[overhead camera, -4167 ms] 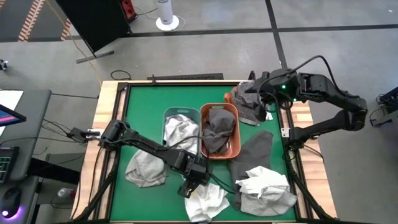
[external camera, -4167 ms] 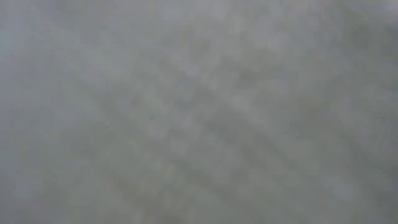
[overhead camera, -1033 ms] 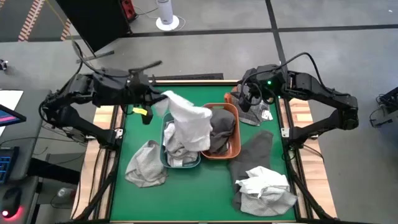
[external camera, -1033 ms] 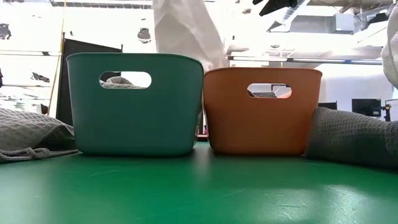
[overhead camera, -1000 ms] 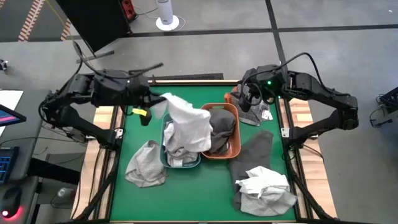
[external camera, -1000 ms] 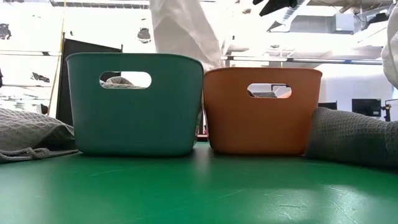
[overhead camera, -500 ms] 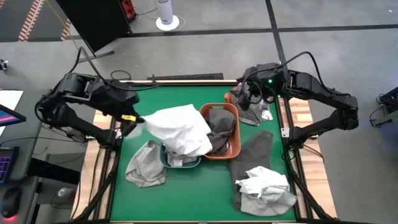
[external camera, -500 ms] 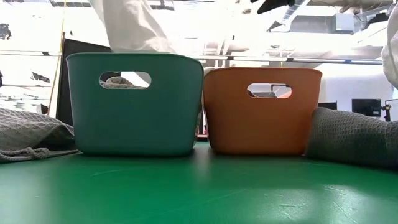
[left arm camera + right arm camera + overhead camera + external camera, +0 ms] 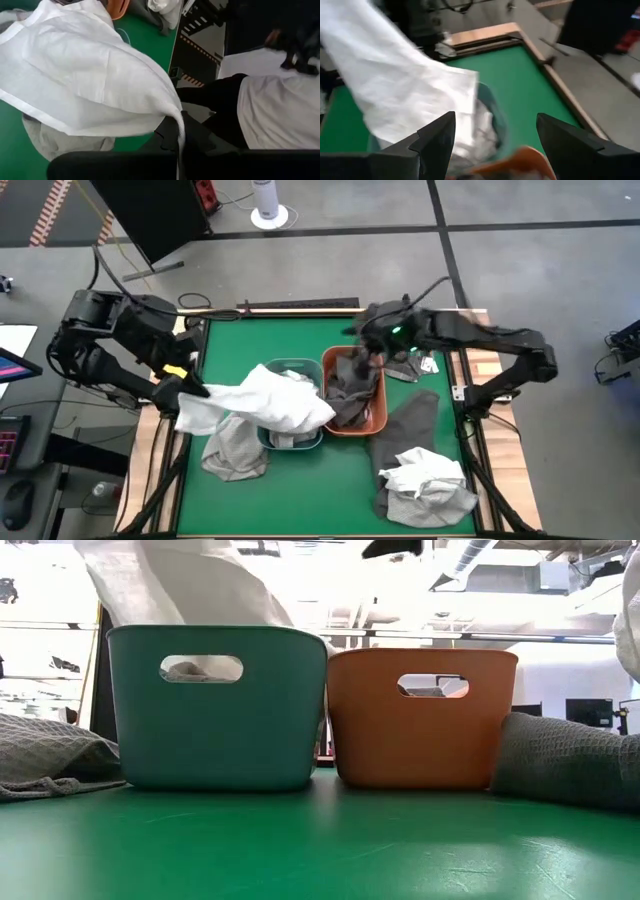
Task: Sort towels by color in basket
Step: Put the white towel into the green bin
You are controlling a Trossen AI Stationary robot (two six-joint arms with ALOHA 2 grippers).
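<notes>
Two plastic baskets set side by side at table centre: teal basket (image 9: 291, 367) on left, orange basket (image 9: 377, 420) touching it on right. White towel (image 9: 262, 402) draped over teal basket, stretched leftward to left gripper (image 9: 186, 388) at table's left edge. Dark grey towels (image 9: 352, 395) piled in orange basket, right gripper (image 9: 368, 348) above them. Light grey towel (image 9: 234, 450) laid in front-left of teal basket. Crumpled white towel (image 9: 422, 480) laid on dark grey towel (image 9: 408, 420), right of orange basket.

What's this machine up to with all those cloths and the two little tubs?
It is sorting towels by colour. The left gripper, shut on a white towel, holds it stretched over the green basket, which already has pale cloth inside. The right gripper, jaws open and empty, hovers over the orange basket holding a dark grey towel. More towels lie loose on the green table.
</notes>
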